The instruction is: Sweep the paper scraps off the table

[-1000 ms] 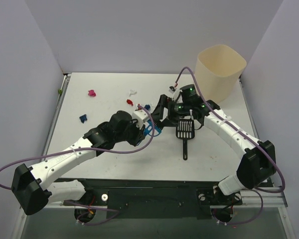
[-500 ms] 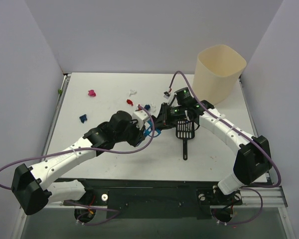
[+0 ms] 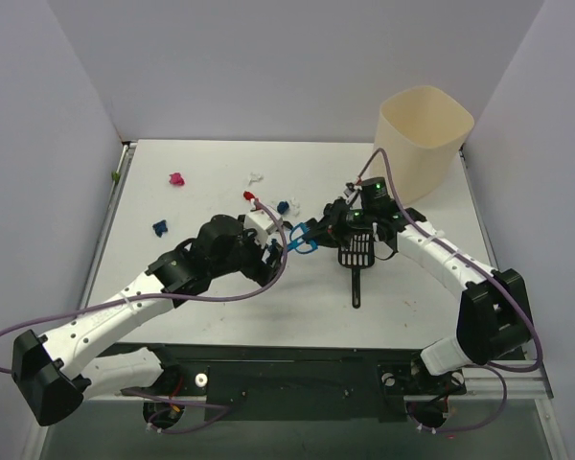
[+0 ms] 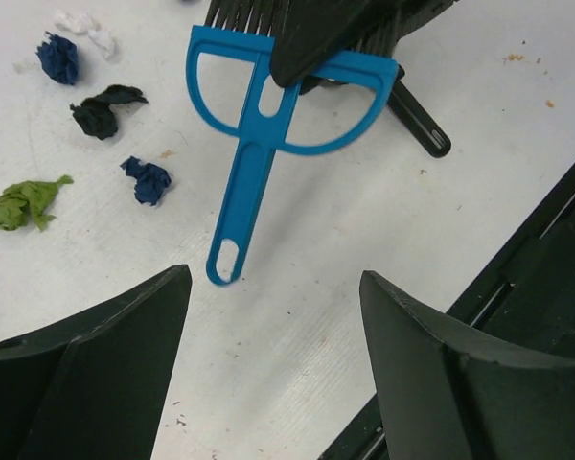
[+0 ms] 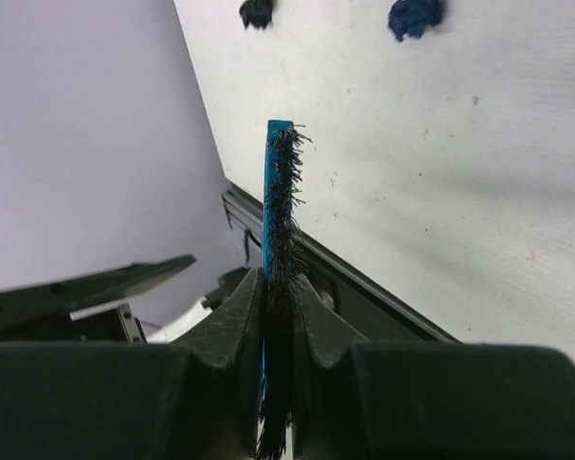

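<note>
The blue hand brush (image 3: 303, 241) hangs near the table's middle, with my right gripper (image 3: 326, 228) shut on its bristled head (image 5: 280, 192). In the left wrist view the brush (image 4: 259, 134) points its handle at my left gripper (image 4: 273, 280), which stands open just behind it with nothing between its fingers. Paper scraps lie to the left: dark blue (image 4: 148, 180), black (image 4: 101, 110), green (image 4: 24, 203), another dark blue (image 4: 57, 57) and white (image 4: 81, 24). Farther off on the table (image 3: 412, 297) lie pink (image 3: 176, 178), red (image 3: 249, 195) and dark blue (image 3: 159, 227) scraps.
The black slotted scoop (image 3: 356, 254) lies flat just right of the brush, handle toward the near edge. A tall cream bin (image 3: 424, 129) stands at the back right corner. Lilac walls enclose the table, and a black rail (image 4: 517, 287) runs along its near edge.
My left gripper has opened, let go of the brush handle and drawn back a little. My right gripper has shut on the brush head and now holds it.
</note>
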